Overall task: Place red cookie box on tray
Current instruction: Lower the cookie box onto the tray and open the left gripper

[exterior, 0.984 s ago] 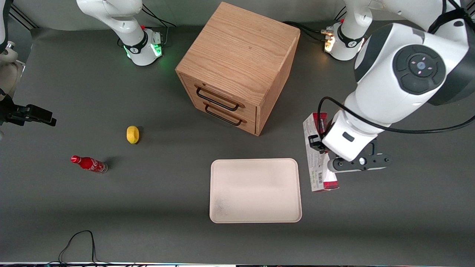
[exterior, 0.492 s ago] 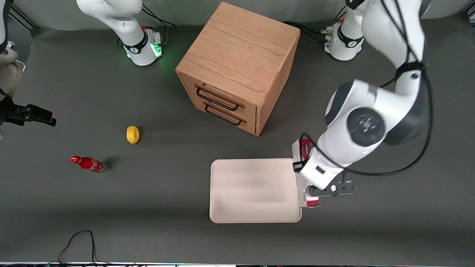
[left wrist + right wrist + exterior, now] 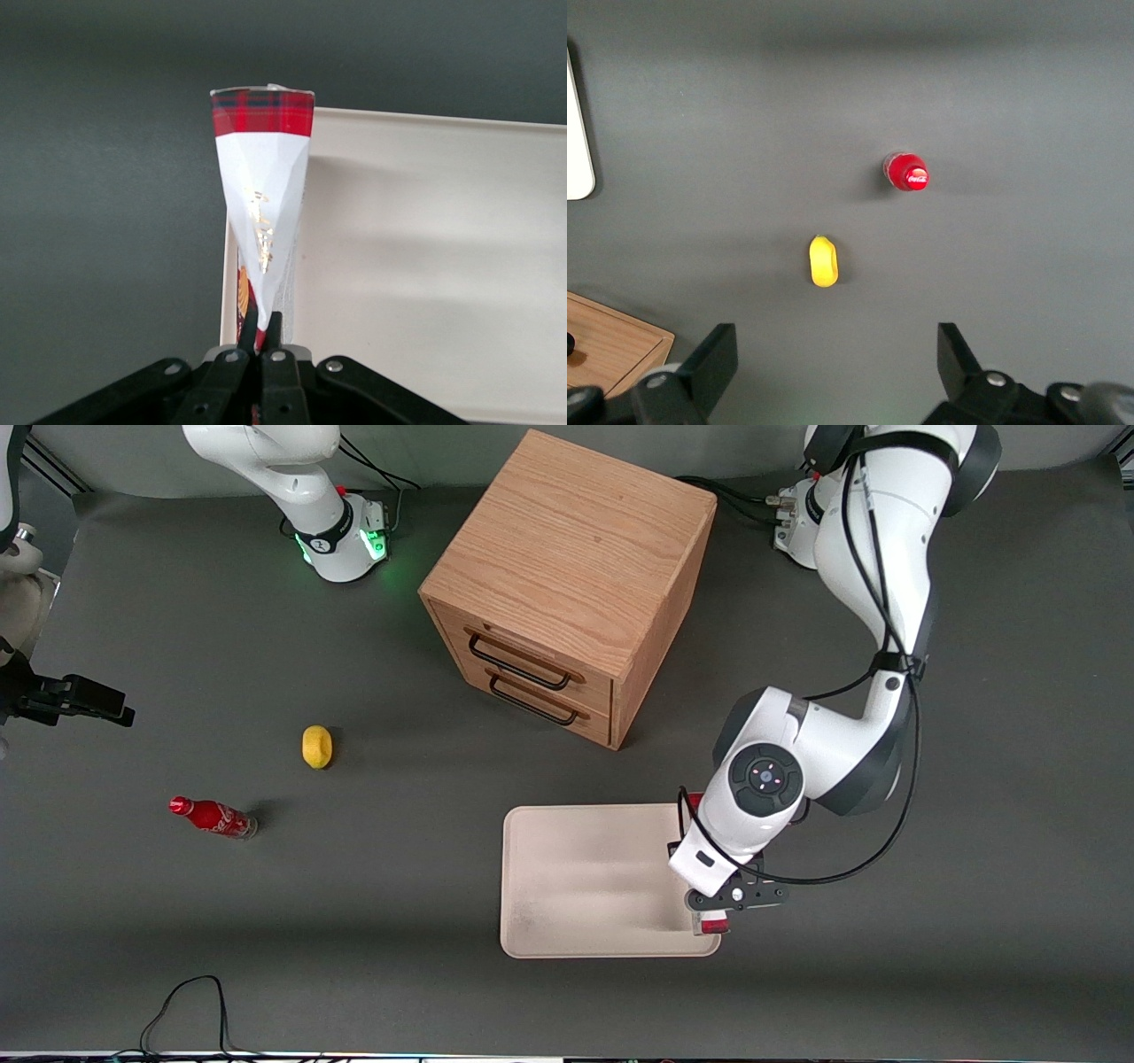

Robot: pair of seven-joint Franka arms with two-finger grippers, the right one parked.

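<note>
The left arm's gripper (image 3: 709, 911) hangs over the tray (image 3: 576, 886), right at the tray's edge toward the working arm's end of the table. It is clamped tight on the red cookie box (image 3: 263, 212), which stands on edge between the fingers (image 3: 270, 341), pinched hard enough that the cardboard narrows to a wedge where they meet (the tartan band at the box's other end keeps its full width). Seen from the wrist, the box runs along the tray's rim (image 3: 232, 292), partly above the cream surface and partly above the dark table (image 3: 886, 974). From the front only small red bits of the box (image 3: 714, 926) peek out beneath the arm's wrist, one at the tray's far rim, the other at its corner nearest the camera; I cannot tell whether the box touches the tray or is held just above it.

The wooden drawer cabinet (image 3: 567, 584) stands farther from the camera than the tray, both drawers shut. Toward the parked arm's end of the table lie a yellow lemon (image 3: 316, 746) and, nearer the camera, a small red cola bottle (image 3: 213, 817) on its side.
</note>
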